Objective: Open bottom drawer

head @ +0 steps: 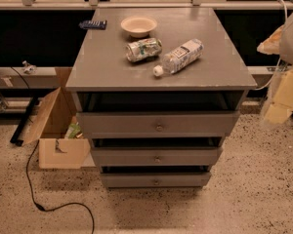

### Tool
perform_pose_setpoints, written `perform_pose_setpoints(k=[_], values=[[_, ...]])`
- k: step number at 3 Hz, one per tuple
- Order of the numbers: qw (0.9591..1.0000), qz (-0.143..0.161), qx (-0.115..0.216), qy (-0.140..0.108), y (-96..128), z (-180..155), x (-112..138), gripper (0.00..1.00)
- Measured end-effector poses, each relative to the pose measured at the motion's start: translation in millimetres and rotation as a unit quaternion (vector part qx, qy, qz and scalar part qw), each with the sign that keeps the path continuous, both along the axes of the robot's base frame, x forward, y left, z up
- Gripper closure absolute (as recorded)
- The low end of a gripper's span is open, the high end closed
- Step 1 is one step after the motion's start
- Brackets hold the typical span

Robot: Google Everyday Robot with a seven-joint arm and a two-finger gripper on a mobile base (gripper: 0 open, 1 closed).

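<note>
The grey cabinet [102,57] stands in the middle of the camera view with three drawers stacked at its front. The bottom drawer [132,180] is the lowest and looks narrowest, with a flat grey front and a small round metal knob [156,182]. Its front stands just proud of the cabinet, with a dark gap above it. The middle drawer [127,156] and top drawer [122,123] sit above it, each with its own knob. My gripper [281,99] shows as a pale blurred shape at the right edge, level with the cabinet's top, well away from the bottom drawer.
On the cabinet top lie a cream bowl [138,26], a crushed can [143,49], a water bottle [180,56] and a dark flat object [93,24]. An open cardboard box [56,135] stands left of the cabinet. A black cable [36,199] runs over the speckled floor.
</note>
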State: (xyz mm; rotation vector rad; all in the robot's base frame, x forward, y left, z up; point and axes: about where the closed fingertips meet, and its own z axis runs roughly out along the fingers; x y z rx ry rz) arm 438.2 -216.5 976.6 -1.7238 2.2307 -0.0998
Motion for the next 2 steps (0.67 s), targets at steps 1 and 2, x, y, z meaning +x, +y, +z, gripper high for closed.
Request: perform_pose_setpoints(k=[1,2], values=[[1.0,0.0,0.005,-0.001,0,-2,0,0.0],[0.9996,0.002,0.026,0.008,-5,-14,0,0.0]])
